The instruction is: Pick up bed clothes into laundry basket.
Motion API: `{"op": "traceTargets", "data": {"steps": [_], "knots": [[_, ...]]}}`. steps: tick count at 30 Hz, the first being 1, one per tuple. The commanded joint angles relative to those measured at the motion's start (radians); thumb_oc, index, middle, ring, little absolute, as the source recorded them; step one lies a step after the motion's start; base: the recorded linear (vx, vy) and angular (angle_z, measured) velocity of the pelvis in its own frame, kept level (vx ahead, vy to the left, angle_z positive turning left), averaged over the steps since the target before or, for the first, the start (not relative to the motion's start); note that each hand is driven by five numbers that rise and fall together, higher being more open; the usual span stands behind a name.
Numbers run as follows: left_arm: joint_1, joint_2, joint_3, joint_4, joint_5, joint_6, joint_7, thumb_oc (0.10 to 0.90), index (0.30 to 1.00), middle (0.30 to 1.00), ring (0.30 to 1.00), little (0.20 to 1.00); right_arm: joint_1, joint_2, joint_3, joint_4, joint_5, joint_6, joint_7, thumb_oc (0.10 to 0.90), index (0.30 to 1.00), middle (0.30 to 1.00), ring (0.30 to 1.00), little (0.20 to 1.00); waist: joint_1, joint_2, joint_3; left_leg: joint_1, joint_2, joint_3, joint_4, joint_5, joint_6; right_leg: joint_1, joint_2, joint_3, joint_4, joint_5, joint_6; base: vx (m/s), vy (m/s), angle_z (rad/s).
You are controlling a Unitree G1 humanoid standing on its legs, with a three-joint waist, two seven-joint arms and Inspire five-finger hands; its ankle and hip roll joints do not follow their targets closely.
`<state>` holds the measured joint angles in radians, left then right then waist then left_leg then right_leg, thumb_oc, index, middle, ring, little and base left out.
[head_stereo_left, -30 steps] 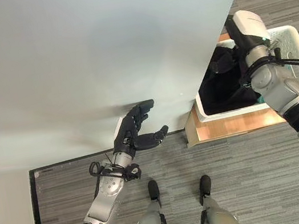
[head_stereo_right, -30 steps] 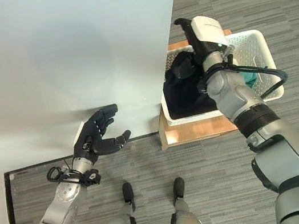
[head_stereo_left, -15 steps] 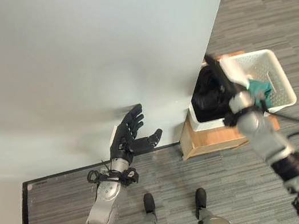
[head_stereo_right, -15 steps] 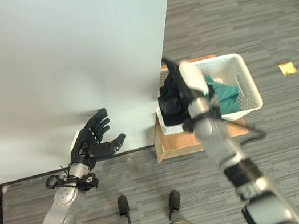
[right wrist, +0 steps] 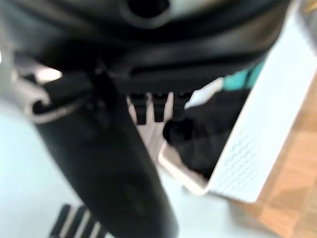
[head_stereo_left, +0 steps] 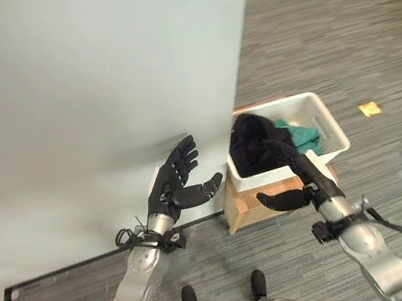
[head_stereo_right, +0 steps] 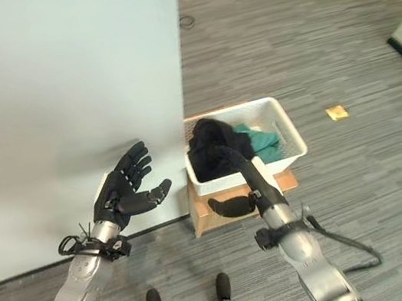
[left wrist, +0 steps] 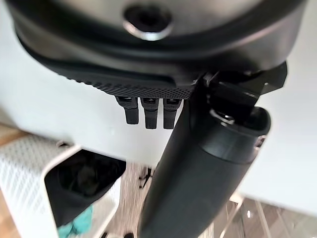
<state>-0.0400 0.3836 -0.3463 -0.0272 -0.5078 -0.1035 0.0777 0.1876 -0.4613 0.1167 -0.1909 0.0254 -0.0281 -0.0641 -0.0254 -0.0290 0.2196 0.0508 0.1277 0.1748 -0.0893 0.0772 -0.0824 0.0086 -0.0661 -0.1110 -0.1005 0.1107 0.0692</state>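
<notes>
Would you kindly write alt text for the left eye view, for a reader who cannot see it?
A white laundry basket on a low wooden stand holds a black garment and a teal one. The right hand, open and empty, is in front of the basket; the left hand is open by the pale wall.

Both arms are the same build: silver-grey shells, with a wide black band further back from each hand. The left arm (head_stereo_left: 139, 267) ends in a matte black left hand (head_stereo_left: 171, 191), and the right arm (head_stereo_left: 369, 255) in a matching right hand (head_stereo_left: 300, 177). Up close, the left one's thumb (left wrist: 198, 183) is a fat, smooth black tube beside short blocky fingers (left wrist: 148, 112), with a round recessed hole (left wrist: 147, 17) in the casing behind them.
</notes>
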Motion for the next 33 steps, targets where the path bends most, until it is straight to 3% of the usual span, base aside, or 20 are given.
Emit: {"op": "traceTargets", "data": {"steps": [1, 2, 4, 6, 8, 9, 10, 12, 14, 16, 18, 19, 24, 26, 27, 33], "knots": [[-0.059, -0.033, -0.011, -0.013, 0.042, -0.097, 0.020, 0.800, 0.900, 0.900, 0.900, 0.900, -0.006, -0.026, -0.078, -0.020, 0.076, -0.108, -0.038, 0.800, 0.900, 0.900, 0.900, 0.900, 0.005, 0.047, -0.077, 0.001, 0.079, -0.025, 0.021, -0.027, -0.016, 0.070, -0.027, 0.015, 0.013, -0.144, 0.065, -0.15, -0.022, -0.40], [-0.059, -0.034, -0.011, -0.013, 0.042, -0.097, 0.020, 0.800, 0.900, 0.900, 0.900, 0.900, -0.005, -0.026, -0.079, -0.021, 0.077, -0.108, -0.038, 0.800, 0.900, 0.900, 0.900, 0.900, 0.006, 0.047, -0.077, 0.001, 0.079, -0.025, 0.021, -0.027, -0.015, 0.070, -0.027, 0.016, 0.013, -0.144, 0.065, -0.21, -0.048, -0.48], [-0.085, -0.048, -0.031, 0.005, 0.043, -0.108, 0.028, 0.800, 0.900, 0.900, 0.900, 0.900, 0.023, -0.042, -0.109, -0.036, 0.114, -0.132, -0.051, 0.800, 0.900, 0.900, 0.900, 0.900, -0.011, 0.018, -0.034, -0.038, 0.065, -0.025, 0.183, -0.101, -0.007, 0.038, -0.047, 0.019, 0.024, -0.119, 0.049, -0.35, -0.091, -0.28], [-0.144, -0.060, -0.058, 0.024, 0.067, -0.118, 0.038, 0.800, 0.900, 0.900, 0.900, 0.900, 0.041, -0.068, -0.157, -0.034, 0.111, -0.138, -0.070, 0.800, 0.900, 0.900, 0.900, 0.900, -0.058, -0.009, -0.003, -0.064, 0.046, -0.029, 0.451, -0.213, 0.003, 0.005, -0.067, 0.000, 0.036, -0.096, 0.026, -0.35, -0.060, -0.05], [-0.146, -0.060, -0.058, 0.024, 0.067, -0.118, 0.038, 0.800, 0.900, 0.900, 0.900, 0.900, 0.040, -0.067, -0.158, -0.035, 0.111, -0.137, -0.070, 0.800, 0.900, 0.900, 0.900, 0.900, -0.062, -0.010, -0.007, -0.077, 0.044, -0.034, 0.455, -0.208, 0.004, -0.002, -0.070, -0.004, 0.037, -0.092, 0.025, -0.12, 0.068, 0.10], [-0.151, -0.063, -0.060, 0.018, 0.068, -0.124, 0.048, 0.800, 0.900, 0.900, 0.900, 0.900, 0.035, -0.054, -0.184, -0.033, 0.089, -0.133, -0.098, 0.800, 0.900, 0.900, 0.900, 0.900, -0.111, 0.008, -0.016, -0.025, 0.016, -0.026, 0.399, -0.299, 0.016, -0.035, -0.065, 0.000, 0.043, -0.074, 0.035, -0.05, 0.154, -0.01], [-0.150, -0.064, -0.060, 0.018, 0.068, -0.124, 0.048, 0.800, 0.900, 0.900, 0.900, 0.900, 0.036, -0.054, -0.184, -0.035, 0.088, -0.132, -0.098, 0.800, 0.900, 0.900, 0.900, 0.900, -0.110, 0.007, -0.017, -0.020, 0.013, -0.024, 0.389, -0.297, 0.019, -0.034, -0.067, 0.001, 0.043, -0.074, 0.037, -0.07, 0.234, -0.05], [-0.156, -0.076, -0.081, 0.032, 0.070, -0.125, 0.049, 0.800, 0.900, 0.900, 0.900, 0.900, 0.044, -0.035, -0.207, -0.024, 0.065, -0.132, -0.116, 0.800, 0.900, 0.900, 0.900, 0.900, -0.140, 0.029, -0.030, 0.058, 0.001, 0.035, 0.218, -0.281, 0.031, -0.089, -0.062, -0.022, 0.086, -0.055, 0.060, -0.07, 0.195, 0.20], [-0.169, -0.081, -0.091, 0.046, 0.071, -0.128, 0.051, 0.800, 0.900, 0.900, 0.900, 0.900, 0.039, -0.027, -0.205, -0.013, 0.049, -0.131, -0.129, 0.800, 0.900, 0.900, 0.900, 0.900, -0.143, 0.029, -0.026, 0.078, -0.012, 0.041, 0.136, -0.256, 0.038, -0.126, -0.064, -0.026, 0.130, -0.051, 0.074, -0.12, 0.154, -0.02], [-0.179, -0.079, -0.108, 0.058, 0.080, -0.137, 0.052, 0.800, 0.900, 0.900, 0.900, 0.900, 0.033, -0.015, -0.204, -0.007, 0.008, -0.122, -0.141, 0.800, 0.900, 0.900, 0.900, 0.900, -0.158, 0.016, -0.005, 0.104, -0.032, 0.048, 0.046, -0.223, 0.044, -0.189, -0.070, -0.010, 0.212, 0.004, 0.125, -0.23, 0.158, -0.05], [-0.198, -0.082, -0.120, 0.086, 0.078, -0.148, 0.064, 0.800, 0.900, 0.900, 0.900, 0.900, 0.016, -0.010, -0.193, 0.016, -0.027, -0.117, -0.158, 0.800, 0.900, 0.900, 0.900, 0.900, -0.159, 0.010, 0.012, 0.097, -0.033, 0.049, 0.013, -0.193, 0.055, -0.232, -0.056, 0.052, 0.268, 0.014, 0.171, -0.31, 0.118, -0.06], [-0.213, -0.077, -0.123, 0.095, 0.077, -0.146, 0.066, 0.800, 0.900, 0.900, 0.900, 0.900, 0.005, -0.004, -0.194, 0.016, -0.043, -0.113, -0.171, 0.800, 0.900, 0.900, 0.900, 0.900, -0.148, 0.014, 0.019, 0.073, -0.030, 0.043, 0.014, -0.177, 0.066, -0.228, -0.052, 0.094, 0.307, -0.019, 0.169, -0.25, 0.070, -0.12], [-0.196, -0.057, -0.115, 0.089, 0.068, -0.135, 0.047, 0.800, 0.900, 0.900, 0.900, 0.900, -0.006, 0.019, -0.190, 0.016, -0.049, -0.114, -0.167, 0.800, 0.900, 0.900, 0.900, 0.900, -0.097, 0.019, 0.007, 0.029, -0.028, 0.046, 0.029, -0.154, 0.089, -0.149, -0.093, 0.103, 0.388, -0.087, 0.128, -0.16, -0.013, -0.02], [-0.191, -0.056, -0.113, 0.089, 0.066, -0.131, 0.046, 0.800, 0.900, 0.900, 0.900, 0.900, -0.010, 0.025, -0.185, 0.013, -0.052, -0.117, -0.173, 0.800, 0.900, 0.900, 0.900, 0.900, -0.082, 0.013, -0.005, 0.013, -0.031, 0.049, 0.041, -0.153, 0.088, -0.112, -0.109, 0.095, 0.355, -0.091, 0.128, 0.01, -0.073, -0.07], [-0.168, -0.053, -0.097, 0.073, 0.068, -0.129, 0.039, 0.800, 0.900, 0.900, 0.900, 0.900, 0.008, 0.041, -0.195, -0.004, -0.064, -0.111, -0.172, 0.800, 0.900, 0.900, 0.900, 0.900, -0.044, -0.009, -0.048, 0.000, -0.048, 0.052, 0.055, -0.156, 0.081, -0.022, -0.140, 0.056, 0.205, -0.094, 0.136, 0.06, -0.080, -0.05], [-0.147, -0.060, -0.088, 0.086, 0.073, -0.125, 0.036, 0.800, 0.900, 0.900, 0.900, 0.900, 0.012, 0.042, -0.196, -0.011, -0.070, -0.109, -0.164, 0.800, 0.900, 0.900, 0.900, 0.900, -0.032, -0.006, -0.095, 0.019, -0.032, 0.065, 0.029, -0.141, 0.061, 0.034, -0.139, 0.048, 0.077, -0.076, 0.138, 0.04, -0.057, -0.18]]}}
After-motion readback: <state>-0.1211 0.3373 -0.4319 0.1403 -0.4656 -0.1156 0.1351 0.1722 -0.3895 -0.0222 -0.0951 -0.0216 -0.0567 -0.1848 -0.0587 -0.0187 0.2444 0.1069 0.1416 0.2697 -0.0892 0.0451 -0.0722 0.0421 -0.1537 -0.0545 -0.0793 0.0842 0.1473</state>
